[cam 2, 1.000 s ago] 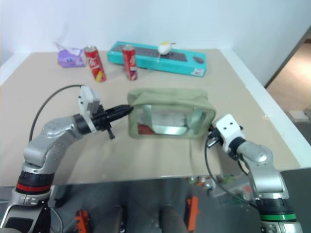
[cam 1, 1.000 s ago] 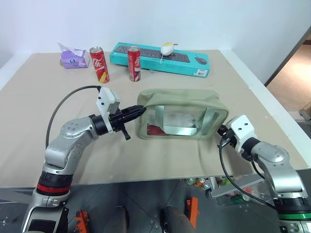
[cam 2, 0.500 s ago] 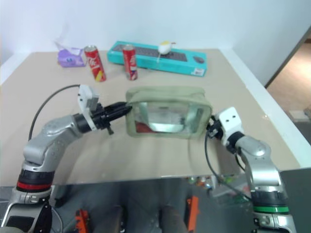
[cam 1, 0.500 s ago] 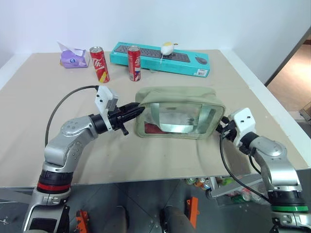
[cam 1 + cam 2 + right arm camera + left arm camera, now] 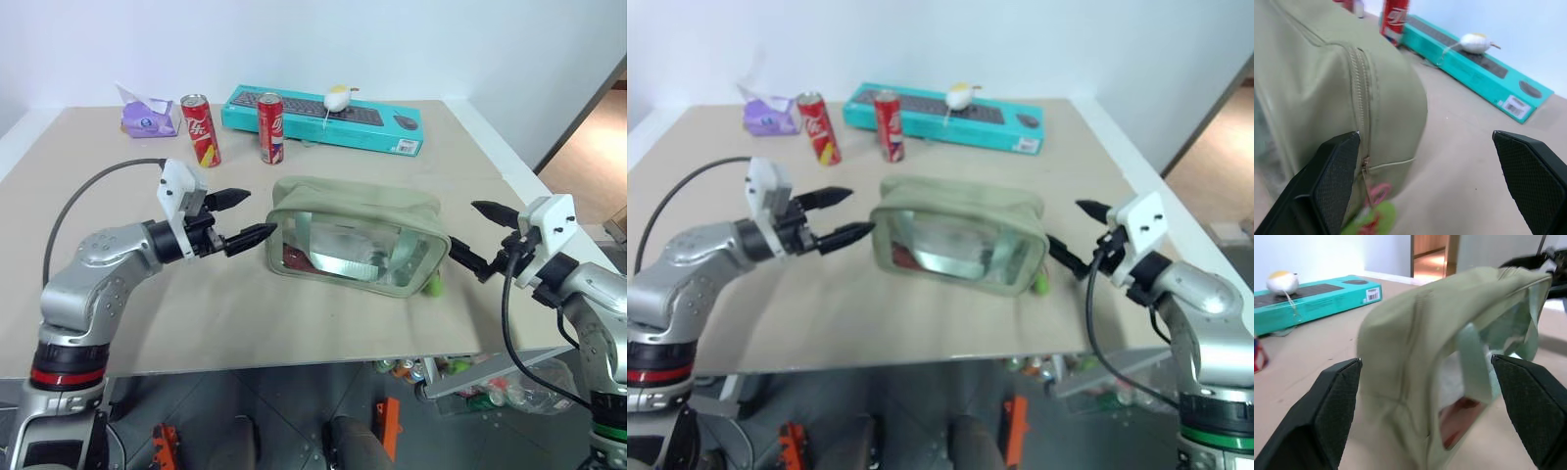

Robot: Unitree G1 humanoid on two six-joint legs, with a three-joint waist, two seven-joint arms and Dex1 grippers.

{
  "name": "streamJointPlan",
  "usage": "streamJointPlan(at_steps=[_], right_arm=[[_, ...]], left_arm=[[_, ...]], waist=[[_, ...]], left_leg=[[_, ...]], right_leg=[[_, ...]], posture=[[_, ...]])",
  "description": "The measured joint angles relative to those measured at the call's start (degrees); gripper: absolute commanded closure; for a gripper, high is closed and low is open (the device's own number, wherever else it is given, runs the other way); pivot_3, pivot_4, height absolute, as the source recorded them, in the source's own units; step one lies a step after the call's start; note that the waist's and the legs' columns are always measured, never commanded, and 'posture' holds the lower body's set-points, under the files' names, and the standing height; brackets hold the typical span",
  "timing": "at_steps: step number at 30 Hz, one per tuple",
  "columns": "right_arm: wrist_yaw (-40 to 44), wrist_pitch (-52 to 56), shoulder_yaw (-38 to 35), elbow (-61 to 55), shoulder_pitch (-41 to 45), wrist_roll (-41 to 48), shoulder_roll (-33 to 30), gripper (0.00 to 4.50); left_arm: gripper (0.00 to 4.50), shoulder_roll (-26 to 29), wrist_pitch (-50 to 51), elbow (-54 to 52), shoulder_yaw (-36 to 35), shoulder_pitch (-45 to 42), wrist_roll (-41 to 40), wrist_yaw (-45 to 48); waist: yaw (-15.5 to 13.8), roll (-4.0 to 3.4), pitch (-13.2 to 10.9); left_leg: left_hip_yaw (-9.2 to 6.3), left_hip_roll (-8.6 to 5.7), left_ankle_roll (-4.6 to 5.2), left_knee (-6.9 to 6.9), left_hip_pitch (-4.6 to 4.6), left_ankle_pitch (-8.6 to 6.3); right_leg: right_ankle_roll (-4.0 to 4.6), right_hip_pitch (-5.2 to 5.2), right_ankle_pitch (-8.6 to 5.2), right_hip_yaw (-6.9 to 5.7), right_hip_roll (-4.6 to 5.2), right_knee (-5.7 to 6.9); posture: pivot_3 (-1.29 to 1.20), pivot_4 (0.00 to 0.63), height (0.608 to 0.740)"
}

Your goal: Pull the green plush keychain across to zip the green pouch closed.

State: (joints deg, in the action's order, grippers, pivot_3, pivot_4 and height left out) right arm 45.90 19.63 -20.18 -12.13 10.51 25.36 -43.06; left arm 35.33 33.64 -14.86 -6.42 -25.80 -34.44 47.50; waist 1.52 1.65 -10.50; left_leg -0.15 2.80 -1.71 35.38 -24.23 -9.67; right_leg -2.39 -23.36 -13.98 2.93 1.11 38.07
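Both sets of jaws spread wide, left gripper (image 5: 242,216) and right gripper (image 5: 478,238) flanking the zipped green pouch (image 5: 355,235), green plush keychain (image 5: 432,286) at its four o'clock corner

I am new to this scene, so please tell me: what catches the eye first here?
The green pouch lies mid-table, zipped, with the green plush keychain at its right end. An open left gripper and open right gripper flank it, not touching. Behind stand two red cans and a teal keyboard box.
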Motion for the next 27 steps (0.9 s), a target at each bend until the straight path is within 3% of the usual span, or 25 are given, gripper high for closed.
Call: streamJointPlan(at_steps=[8, 17, 21, 27], right_arm=[[2.8, 6.3, -7.1, -7.1, -5.6, 8.1, -4.2, 0.0], [8.5, 11.8, -9.3, -15.7, -17.0, 13.1, -8.1, 0.0], [7.9, 11.4, -9.3, -17.4, -16.8, 13.1, -8.0, 0.0], [6.3, 8.8, -5.2, -15.0, -10.1, 10.7, -7.3, 0.0]], left_arm=[[0.04, 2.0, -0.8, -6.7, -3.1, 11.1, 0.4, -1.5], [0.04, 1.3, -4.6, -10.6, -2.7, 18.1, 3.1, -4.0], [0.04, 0.1, -6.1, -10.6, -1.7, 18.9, 4.3, -4.6], [0.04, -1.1, -7.3, -9.2, 0.5, 16.0, 5.3, -4.7]], waist=[[0.0, 0.01, 0.0], [-0.2, 0.02, 0.0], [-0.3, 0.03, 0.0], [-0.1, 0.05, 0.0]], left_leg=[[0.02, 0.02, 0.0, 0.01, 0.05, 0.0], [0.05, 0.04, -0.02, 0.02, 0.05, -0.01], [0.04, 0.03, -0.02, 0.06, 0.05, -0.01], [0.06, 0.01, -0.02, 0.09, 0.06, -0.01]], right_leg=[[0.27, 0.02, -0.14, 0.02, 0.0, 0.0], [0.3, -0.01, -0.16, 0.05, 0.0, 0.0], [0.31, 0.0, -0.15, 0.04, 0.0, -0.01], [0.3, -0.01, -0.13, 0.09, -0.01, -0.01]], posture=[[0.0, 0.15, 0.74], [0.0, 0.15, 0.74], [0.0, 0.15, 0.74], [0.0, 0.15, 0.74]])
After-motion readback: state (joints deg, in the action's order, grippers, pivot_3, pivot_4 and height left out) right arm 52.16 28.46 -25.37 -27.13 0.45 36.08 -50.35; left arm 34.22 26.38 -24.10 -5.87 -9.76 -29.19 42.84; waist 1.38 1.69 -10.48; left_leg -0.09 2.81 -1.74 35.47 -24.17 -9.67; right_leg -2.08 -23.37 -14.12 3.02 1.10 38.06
